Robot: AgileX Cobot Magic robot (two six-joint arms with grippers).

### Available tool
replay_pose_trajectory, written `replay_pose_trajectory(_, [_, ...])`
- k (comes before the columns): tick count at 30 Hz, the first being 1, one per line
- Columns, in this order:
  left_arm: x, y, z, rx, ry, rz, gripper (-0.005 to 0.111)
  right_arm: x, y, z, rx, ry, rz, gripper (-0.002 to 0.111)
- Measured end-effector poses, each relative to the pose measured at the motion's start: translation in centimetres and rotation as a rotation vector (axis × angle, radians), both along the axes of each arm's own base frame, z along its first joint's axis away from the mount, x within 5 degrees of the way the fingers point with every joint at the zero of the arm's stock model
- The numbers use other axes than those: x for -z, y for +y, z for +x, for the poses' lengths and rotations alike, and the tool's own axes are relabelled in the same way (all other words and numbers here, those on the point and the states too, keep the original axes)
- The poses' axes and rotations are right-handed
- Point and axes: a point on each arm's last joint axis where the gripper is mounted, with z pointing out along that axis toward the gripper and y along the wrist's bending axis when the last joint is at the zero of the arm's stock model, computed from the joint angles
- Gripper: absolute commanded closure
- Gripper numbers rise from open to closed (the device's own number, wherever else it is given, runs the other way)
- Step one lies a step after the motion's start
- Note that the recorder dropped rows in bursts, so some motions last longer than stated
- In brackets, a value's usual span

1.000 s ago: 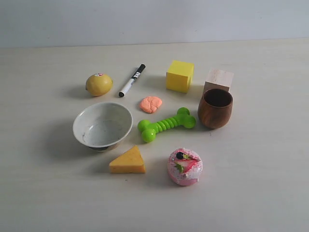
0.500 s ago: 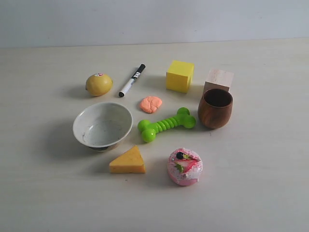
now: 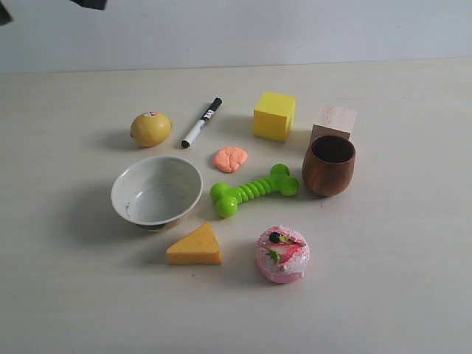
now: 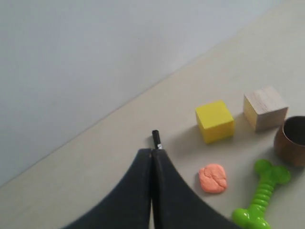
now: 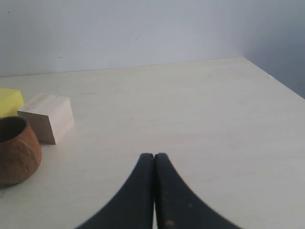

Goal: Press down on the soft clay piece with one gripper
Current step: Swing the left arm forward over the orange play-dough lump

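my left hand (image 4: 152,153) is closed: its two black fingers lie flat against each other and there is nothing between them. it is in the air above the bench (image 4: 71,191) and touches nothing. in the left wrist view one black end of the marker (image 4: 156,139) shows just past the fingertips. the clay piece (image 4: 213,178) lies on the bench apart from the hand, between the fingers and the green bone toy (image 4: 261,198). my right hand (image 5: 154,156) is closed in the same way, also empty, above the bench. the wooden cup (image 5: 16,150) and the wooden block (image 5: 47,117) are off to one side of it.

in the exterior view the clay piece is a small salmon-orange, wrinkled lump near the middle of the group, and it touches no other thing. the marker and the yellow block (image 3: 275,116) are near it on the far side. the bone toy is just beside it on the near side, and the pale bowl (image 3: 156,193) is near it, to the left and toward the camera. the lemon (image 3: 151,128) is further left. the cup stands close in front of the wooden block; i cannot tell if they touch. the cheese wedge (image 3: 195,246) and the pink cake (image 3: 282,254) are nearest the camera. two small dark bits show at the upper left edge; i cannot tell what they are.
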Motion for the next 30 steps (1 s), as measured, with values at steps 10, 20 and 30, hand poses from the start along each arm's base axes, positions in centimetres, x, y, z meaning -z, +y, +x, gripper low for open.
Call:
replay_pose_trajectory(10, [1.8, -4.0, 3.1, 0.047, 0.146, 0.112, 0.107, 0.0, 0.0, 0.0, 0.0, -0.002, 0.0, 0.108])
replay_pose_trajectory(20, [4.8, -5.8, 5.7, 0.04, 0.278, 0.202, 0.107, 0.0, 0.0, 0.0, 0.0, -0.002, 0.0, 0.108])
replay_pose_trajectory(30, [8.0, -7.8, 8.5, 0.032, 0.405, 0.281, 0.107, 0.0, 0.0, 0.0, 0.0, -0.002, 0.0, 0.108])
